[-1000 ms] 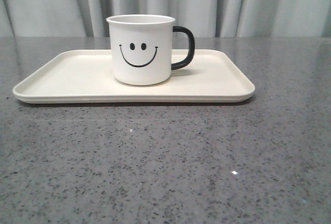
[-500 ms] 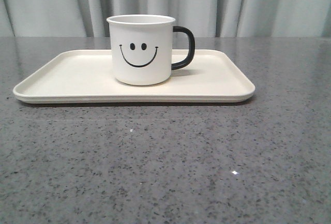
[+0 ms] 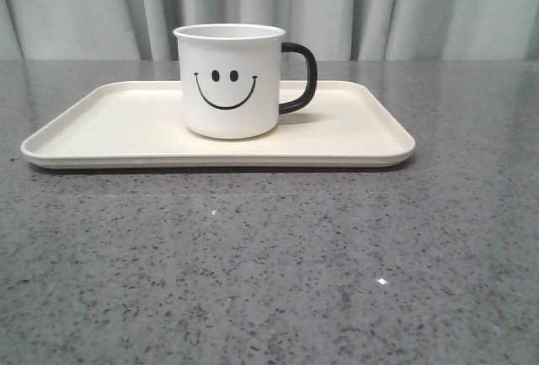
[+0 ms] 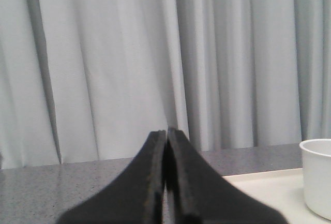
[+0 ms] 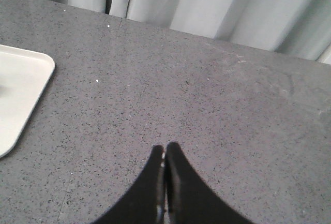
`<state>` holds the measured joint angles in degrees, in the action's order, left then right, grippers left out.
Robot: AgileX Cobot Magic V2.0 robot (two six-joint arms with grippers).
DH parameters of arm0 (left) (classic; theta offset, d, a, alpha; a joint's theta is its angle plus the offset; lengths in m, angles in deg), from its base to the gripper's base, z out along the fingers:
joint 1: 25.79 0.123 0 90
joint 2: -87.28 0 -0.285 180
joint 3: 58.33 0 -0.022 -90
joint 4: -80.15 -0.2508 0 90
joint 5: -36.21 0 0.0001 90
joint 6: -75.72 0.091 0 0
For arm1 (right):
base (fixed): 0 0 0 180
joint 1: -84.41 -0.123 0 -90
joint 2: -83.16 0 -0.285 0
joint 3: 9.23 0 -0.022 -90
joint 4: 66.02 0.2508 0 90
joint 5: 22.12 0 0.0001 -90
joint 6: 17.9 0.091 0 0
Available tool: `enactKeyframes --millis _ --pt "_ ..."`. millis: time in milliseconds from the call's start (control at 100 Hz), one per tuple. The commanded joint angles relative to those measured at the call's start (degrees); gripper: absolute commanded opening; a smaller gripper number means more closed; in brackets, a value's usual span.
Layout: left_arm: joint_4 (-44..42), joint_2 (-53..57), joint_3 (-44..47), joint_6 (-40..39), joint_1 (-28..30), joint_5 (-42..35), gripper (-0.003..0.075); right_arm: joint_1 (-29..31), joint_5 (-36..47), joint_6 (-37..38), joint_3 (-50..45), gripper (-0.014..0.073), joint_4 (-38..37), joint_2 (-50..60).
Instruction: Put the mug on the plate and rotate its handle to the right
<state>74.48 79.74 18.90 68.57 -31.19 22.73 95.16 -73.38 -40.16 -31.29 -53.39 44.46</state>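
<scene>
I see the mug (image 3: 229, 81) upright mid-plate (image 3: 109, 120), its handle (image 3: 301, 77) at three o'clock, so I judge nothing remains, with my left pincer (image 4: 166, 133) and right pincer (image 5: 164, 149) both pressed together, empty, off the surface (image 3: 269, 264).

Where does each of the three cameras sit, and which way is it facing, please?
Front view: low, facing forward over the table at the mug on the plate; no robot parts.
Left wrist view: above the left gripper, jaws together, facing the curtain.
Right wrist view: above the right gripper, jaws together, angled down at the table.
Shared: all three show the plate.
</scene>
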Motion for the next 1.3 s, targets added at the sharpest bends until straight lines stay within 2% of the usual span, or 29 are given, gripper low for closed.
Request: enactKeyframes --millis 0,220,550,1290 --pt "0.69 1.57 0.42 -0.35 1.36 -4.43 -0.002 0.39 4.08 0.05 1.3 -0.0113 0.3 -0.3" --pt "0.69 1.59 0.54 -0.35 3.88 0.86 -0.002 0.39 4.08 0.05 1.28 -0.0113 0.3 -0.3" --pt "0.69 1.59 0.54 -0.35 3.89 8.13 -0.002 0.39 4.08 0.05 1.28 -0.0113 0.3 -0.3" --pt "0.69 1.59 0.54 -0.35 3.89 8.12 -0.002 0.39 4.08 0.05 1.28 -0.0113 0.3 -0.3"
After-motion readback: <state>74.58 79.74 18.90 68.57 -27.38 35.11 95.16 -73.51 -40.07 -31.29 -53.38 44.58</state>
